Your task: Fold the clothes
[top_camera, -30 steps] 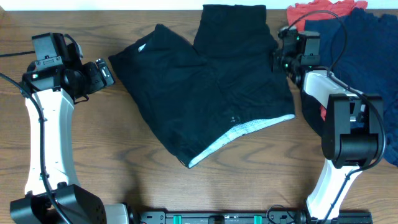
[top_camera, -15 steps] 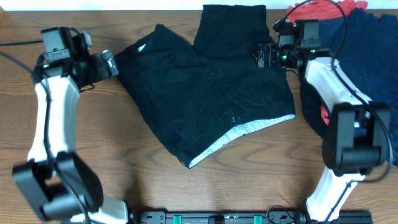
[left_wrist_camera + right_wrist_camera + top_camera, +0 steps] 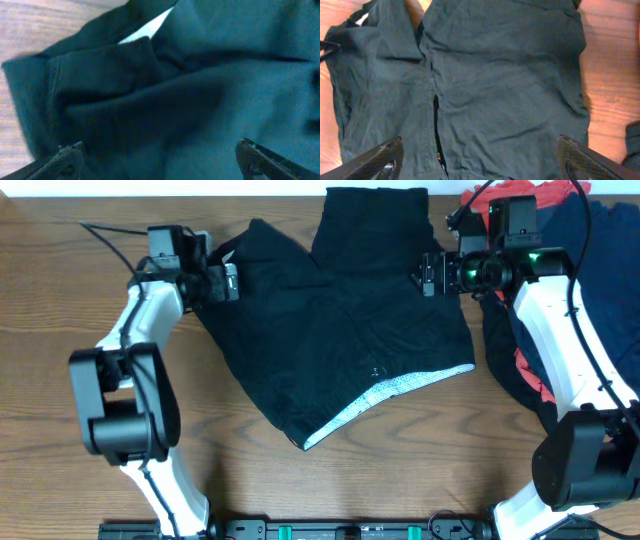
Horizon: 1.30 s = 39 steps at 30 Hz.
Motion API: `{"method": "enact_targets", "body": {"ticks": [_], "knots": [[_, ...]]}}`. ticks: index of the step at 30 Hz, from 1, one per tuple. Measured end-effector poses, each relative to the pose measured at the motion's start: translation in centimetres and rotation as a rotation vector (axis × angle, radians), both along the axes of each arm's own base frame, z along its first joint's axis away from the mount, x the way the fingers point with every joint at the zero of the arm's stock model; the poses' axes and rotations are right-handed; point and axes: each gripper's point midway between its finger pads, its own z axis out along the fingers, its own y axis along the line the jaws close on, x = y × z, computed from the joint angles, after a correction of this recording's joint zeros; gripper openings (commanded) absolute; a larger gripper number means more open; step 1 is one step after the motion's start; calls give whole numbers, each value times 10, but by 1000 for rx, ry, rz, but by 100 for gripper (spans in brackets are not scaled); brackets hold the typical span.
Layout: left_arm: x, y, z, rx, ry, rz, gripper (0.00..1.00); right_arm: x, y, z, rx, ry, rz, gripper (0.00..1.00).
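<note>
The black shorts lie spread on the wooden table, with a pale mesh lining strip showing along the lower hem. My left gripper is open over the shorts' upper left edge; the left wrist view shows its fingertips wide apart above rumpled black cloth. My right gripper is open over the shorts' upper right part; the right wrist view shows the cloth between its spread fingertips. Neither holds anything.
A navy garment and a coral-red garment lie piled at the right back corner, under my right arm. Bare wood runs along the front and left of the table.
My left arm has swung right to the shorts' left edge. My right arm has risen a little and stays over the right part. The shorts have not moved.
</note>
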Motion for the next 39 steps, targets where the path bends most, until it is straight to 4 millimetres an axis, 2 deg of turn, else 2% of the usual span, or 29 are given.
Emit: {"method": "enact_targets", "body": {"ticks": [2,9,11,13,15,18,22,27,32,35,39], "knots": [[7,1,-9,21,-14,-5,88,0,0,0,-2,1,-2,91],[10,5,-43,133,18,5,89,0,-1,-1,-3,3,-5,95],[9,7,-44,156,26,10,89,0,-1,0,-4,2,-5,96],[5,10,-47,184,49,14,95,0,-1,0,-4,2,-5,98],[0,13,-48,200,78,18,96,0,-1,0,-4,2,-5,99],[-15,16,-50,204,154,24,96,0,-1,0,-3,0,-5,99],[-44,24,-51,188,284,97,96,3,-1,1,-3,-13,-4,99],[-89,43,-53,135,474,256,100,8,1,5,-2,-39,-1,99],[-134,60,-54,44,662,412,98,10,3,4,-5,-49,9,99],[-157,63,-53,-16,754,469,98,10,10,-11,-9,-18,27,99],[-168,66,-54,-69,794,509,98,9,22,-40,-17,45,54,99]]}}
